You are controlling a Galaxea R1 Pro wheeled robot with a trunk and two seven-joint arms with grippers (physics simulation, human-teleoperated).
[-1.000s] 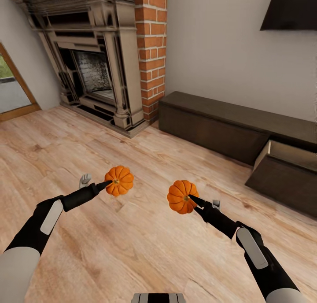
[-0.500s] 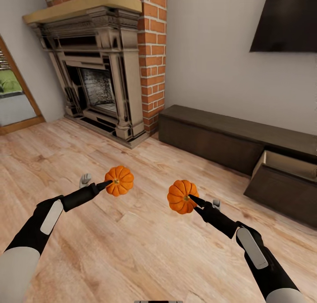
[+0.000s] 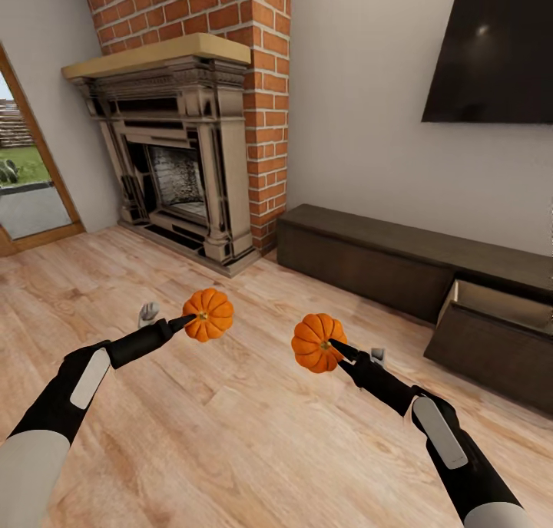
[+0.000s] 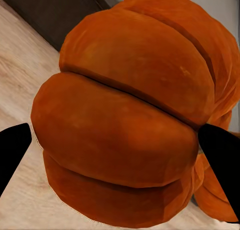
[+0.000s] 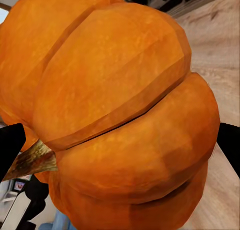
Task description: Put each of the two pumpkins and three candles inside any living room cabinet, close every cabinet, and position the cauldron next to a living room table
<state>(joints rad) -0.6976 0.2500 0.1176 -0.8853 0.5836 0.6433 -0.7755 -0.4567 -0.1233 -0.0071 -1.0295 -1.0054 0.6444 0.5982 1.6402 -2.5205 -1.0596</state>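
Observation:
I hold two ribbed orange pumpkins above the wood floor. My left gripper [image 3: 190, 322] is shut on the left pumpkin [image 3: 209, 314], which bulks large between the black fingertips [image 4: 12, 152] in the left wrist view [image 4: 125, 125]. My right gripper [image 3: 332, 348] is shut on the right pumpkin [image 3: 316, 342], whose brown stem shows in the right wrist view [image 5: 120, 115]. The long dark-brown cabinet [image 3: 361, 255] runs along the white wall ahead to the right. Its right-hand drawer [image 3: 491, 313] stands pulled open, pale inside.
A red-brick fireplace [image 3: 184, 160] with a carved surround stands ahead on the left. A black TV [image 3: 491, 52] hangs above the cabinet. A glass door [image 3: 27, 183] is at the far left. Light wood floor [image 3: 230, 428] stretches in front of me.
The head view has tilted upward, so the fireplace, TV and cabinet sit lower in the picture. Both arms and their pumpkins keep the same pose.

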